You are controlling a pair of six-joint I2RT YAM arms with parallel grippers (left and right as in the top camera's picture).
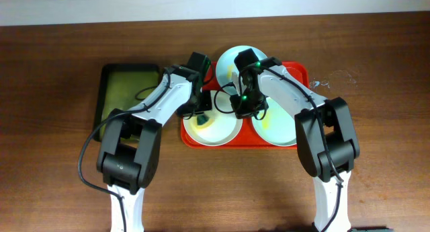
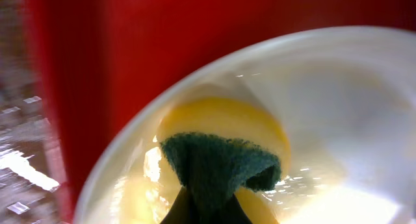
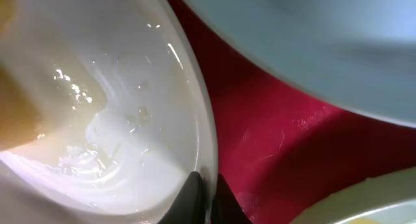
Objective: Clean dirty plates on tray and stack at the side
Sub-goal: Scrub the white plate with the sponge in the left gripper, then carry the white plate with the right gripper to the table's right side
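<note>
1. Closest to the left wrist camera, a green sponge (image 2: 218, 162) is pinched in the left gripper (image 1: 200, 114). It is pressed onto a yellow smear inside the white plate (image 2: 351, 120).
2. Right gripper (image 3: 207, 197) is clamped on that plate's rim, seemingly steadying it on the red tray (image 3: 260, 120).
3. By my judgement the task is at an early stage. All three plates lie on the tray, yellow remains on the white one, and nothing is stacked at the side. The blue plate (image 1: 227, 64) and green plate (image 1: 277, 129) have yet to be scrubbed.
4. The overhead and right wrist views show all three plates, and only the overhead view shows the olive tray (image 1: 127, 91) beside them. Only the wrist views show the smear and the rim pinch up close.
</note>
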